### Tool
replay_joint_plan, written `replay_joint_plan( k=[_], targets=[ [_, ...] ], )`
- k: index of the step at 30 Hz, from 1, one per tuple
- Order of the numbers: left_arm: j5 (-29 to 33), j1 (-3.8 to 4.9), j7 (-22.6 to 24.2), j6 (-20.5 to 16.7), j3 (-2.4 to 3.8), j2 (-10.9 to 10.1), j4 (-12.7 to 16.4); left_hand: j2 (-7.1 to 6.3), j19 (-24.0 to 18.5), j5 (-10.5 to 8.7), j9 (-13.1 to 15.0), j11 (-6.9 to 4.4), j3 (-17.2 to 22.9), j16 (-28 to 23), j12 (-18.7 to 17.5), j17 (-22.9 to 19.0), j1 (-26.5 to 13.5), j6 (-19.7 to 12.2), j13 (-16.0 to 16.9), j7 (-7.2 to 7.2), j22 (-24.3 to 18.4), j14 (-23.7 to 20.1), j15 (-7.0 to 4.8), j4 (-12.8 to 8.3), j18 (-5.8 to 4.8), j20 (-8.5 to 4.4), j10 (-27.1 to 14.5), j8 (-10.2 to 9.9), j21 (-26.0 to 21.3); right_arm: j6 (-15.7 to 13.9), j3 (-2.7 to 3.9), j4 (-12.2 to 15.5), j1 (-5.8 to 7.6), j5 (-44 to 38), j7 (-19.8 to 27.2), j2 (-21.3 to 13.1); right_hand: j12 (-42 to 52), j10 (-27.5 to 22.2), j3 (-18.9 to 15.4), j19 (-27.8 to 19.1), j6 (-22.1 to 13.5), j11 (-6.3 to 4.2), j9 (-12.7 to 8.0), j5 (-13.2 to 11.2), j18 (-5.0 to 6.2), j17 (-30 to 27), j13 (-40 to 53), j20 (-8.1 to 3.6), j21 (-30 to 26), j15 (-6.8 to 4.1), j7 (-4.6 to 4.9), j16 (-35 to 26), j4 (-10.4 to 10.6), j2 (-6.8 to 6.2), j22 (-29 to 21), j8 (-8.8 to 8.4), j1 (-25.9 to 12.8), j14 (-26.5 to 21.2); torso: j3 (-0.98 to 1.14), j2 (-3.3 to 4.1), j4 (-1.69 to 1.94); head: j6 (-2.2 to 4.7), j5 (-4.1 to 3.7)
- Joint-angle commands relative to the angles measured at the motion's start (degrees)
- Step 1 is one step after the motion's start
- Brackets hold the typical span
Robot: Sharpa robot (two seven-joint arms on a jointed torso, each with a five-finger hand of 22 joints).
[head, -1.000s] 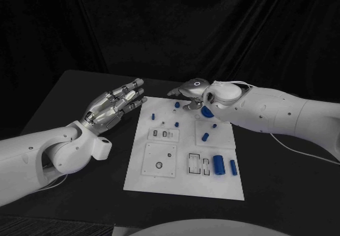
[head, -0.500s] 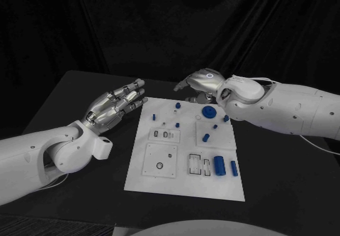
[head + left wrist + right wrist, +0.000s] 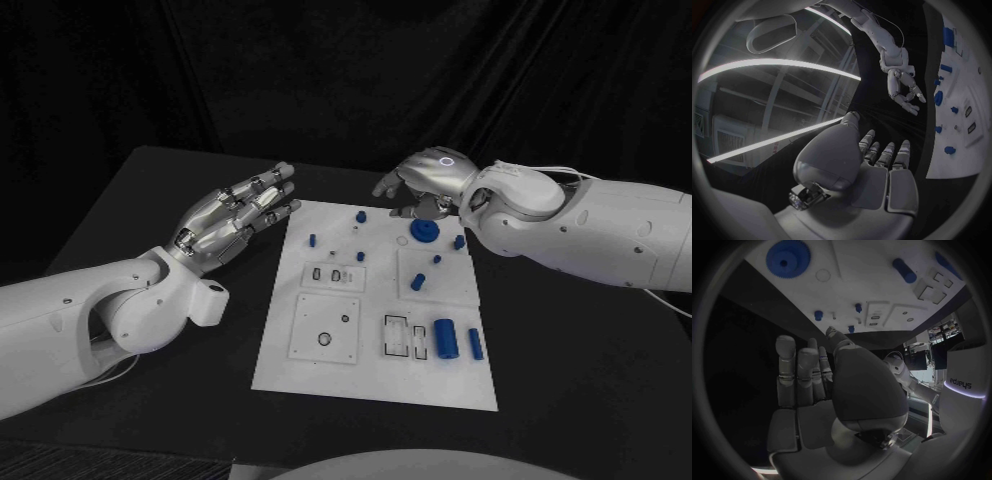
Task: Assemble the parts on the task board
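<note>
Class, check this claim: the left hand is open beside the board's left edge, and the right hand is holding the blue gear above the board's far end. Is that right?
Not quite. The right hand holds nothing: the head view shows the blue gear lying on the task board, and the right wrist view shows that hand's fingers bare. The left hand is indeed open beside the board's left edge.

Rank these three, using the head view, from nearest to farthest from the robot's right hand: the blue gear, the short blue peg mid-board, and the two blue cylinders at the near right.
1. Blue gear, just under the right hand.
2. Short blue peg, mid-board.
3. Blue cylinders, near right of the board.
</note>
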Motion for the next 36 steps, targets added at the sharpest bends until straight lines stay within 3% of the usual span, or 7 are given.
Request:
replay_joint_plan(
  k=[1, 5, 6, 8, 12, 18, 36],
  targets=[
    [-0.05, 0.09, 3.69, 1.0, 0.05, 0.15, -0.05, 0.22, 0.49, 1.01, 0.97, 0.76, 1.82, 0.9, -0.81, 0.16, 0.74, -0.11, -0.65, 0.0, 0.26, 0.01, 0.41, 0.03, -0.59, 0.28, -0.28, 0.63, 0.77, 0.84, -0.02, -0.16, -0.72, 2.94, -1.43, -1.0, 9.63, 1.41, -0.05, -7.49, 0.18, -0.32, -0.68, -1.0, 1.32, -12.35, 6.85, 0.37, -10.22, 0.53, 0.62, -11.45, -0.12, 0.11, -6.86, -0.65, -0.06, -8.79, 0.06, 0.14, 0.01, 0.2, 0.06],
    [-0.05, 0.08, 3.64, 1.1, 0.05, 0.19, -0.23, 0.24, 0.49, 1.02, 0.97, 0.77, 1.84, 0.9, -0.81, 0.16, 0.74, -0.11, -0.65, 0.0, 0.26, 0.01, 0.41, 0.02, -0.6, 0.28, -0.28, 0.64, 0.77, 0.35, -0.03, -0.34, -1.3, 4.1, -1.85, -2.45, 39.24, -3.14, -2.01, -7.38, 0.81, -1.31, -1.11, -1.93, 1.03, -2.68, 32.72, 0.78, -13.71, -0.2, 0.96, -5.41, 1.19, 0.81, -7.76, -1.3, -1.32, -6.59, 0.06, 0.06, -0.01, 0.17, 0.05],
    [-0.05, 0.08, 3.62, 1.14, 0.04, 0.21, -0.29, 0.24, 0.49, 1.02, 0.97, 0.77, 1.84, 0.9, -0.81, 0.16, 0.74, -0.11, -0.65, 0.0, 0.26, 0.01, 0.41, 0.02, -0.6, 0.28, -0.28, 0.64, 0.77, 0.13, -0.03, -0.39, -1.39, 4.26, -2.0, -2.75, 47.64, 1.88, -2.55, -6.71, 1.21, -1.78, -1.07, -2.07, 1.43, 3.66, 43.28, 0.39, -13.6, -0.1, 0.94, -0.66, 1.31, 0.17, -7.35, -1.28, -1.41, -4.03, 0.05, 0.05, 0.0, 0.17, 0.04],
    [-0.05, 0.07, 3.58, 1.22, 0.04, 0.26, -0.42, 0.24, 0.49, 1.02, 0.97, 0.77, 1.84, 0.9, -0.81, 0.16, 0.74, -0.11, -0.65, 0.0, 0.26, 0.01, 0.41, 0.02, -0.6, 0.28, -0.28, 0.64, 0.77, -0.47, -0.03, -0.52, -1.54, 4.55, -2.42, -3.43, 65.49, 23.3, -3.69, 3.5, 3.17, -3.01, -0.37, -1.96, -1.34, 28.57, 72.14, -0.58, 1.4, -0.53, 1.24, 17.42, 2.79, 0.16, 5.76, -0.57, -3.21, 7.31, 0.03, 0.04, 0.02, 0.11, -0.06],
    [-0.05, 0.04, 3.55, 1.36, 0.04, 0.4, -0.63, 0.26, 0.49, 1.02, 0.97, 0.77, 1.87, 0.91, -0.81, 0.16, 0.75, -0.14, -0.65, 0.01, 0.26, 0.01, 0.43, 0.02, -0.6, 0.28, -0.28, 0.63, 0.77, -0.76, -0.04, -0.81, -1.73, 4.79, -3.22, -4.2, 69.94, 32.0, -4.99, 11.91, 4.66, -3.39, 0.7, -1.32, -4.0, 44.6, 82.38, -1.28, 15.86, -1.26, 1.04, 27.21, 5.83, -0.65, 18.65, -0.24, -5.99, 14.07, 0.07, 0.03, -0.09, 0.07, -0.17],
    [-0.05, 0.0, 3.5, 1.74, 0.04, 0.68, -0.9, 0.29, 0.45, 1.02, 0.96, 0.77, 1.91, 0.93, -0.81, 0.17, 0.75, -0.18, -0.65, 0.01, 0.24, 0.02, 0.45, 0.01, -0.62, 0.29, -0.28, 0.63, 0.74, 0.57, -0.04, -1.2, -2.29, 4.92, -5.12, -4.75, 69.94, 32.0, -4.97, 18.01, 4.82, -3.75, 1.9, 0.49, -6.2, 44.6, 82.38, -1.92, 25.87, -1.79, 0.92, 27.21, 9.22, -2.32, 27.4, -0.6, -8.61, 14.07, 0.19, 0.15, 0.0, 0.22, -0.3],
    [-0.05, -0.08, 3.42, 2.23, 0.03, 0.7, -1.12, 0.3, 0.43, 1.02, 0.95, 0.77, 1.93, 0.92, -0.81, 0.16, 0.76, -0.23, -0.65, 0.01, 0.22, 0.01, 0.46, 0.0, -0.63, 0.29, -0.28, 0.62, 0.71, 5.3, -0.04, -4.51, -3.81, 4.97, -8.99, -3.52, 69.94, 32.0, -3.78, 18.59, 2.07, -3.58, 2.2, 5.69, -6.42, 44.6, 82.38, -1.83, 27.0, -1.67, 1.13, 27.21, 8.53, -1.68, 28.72, -2.09, -8.26, 14.07, 0.12, 0.17, 0.21, -0.35, -0.11]
  ],
)
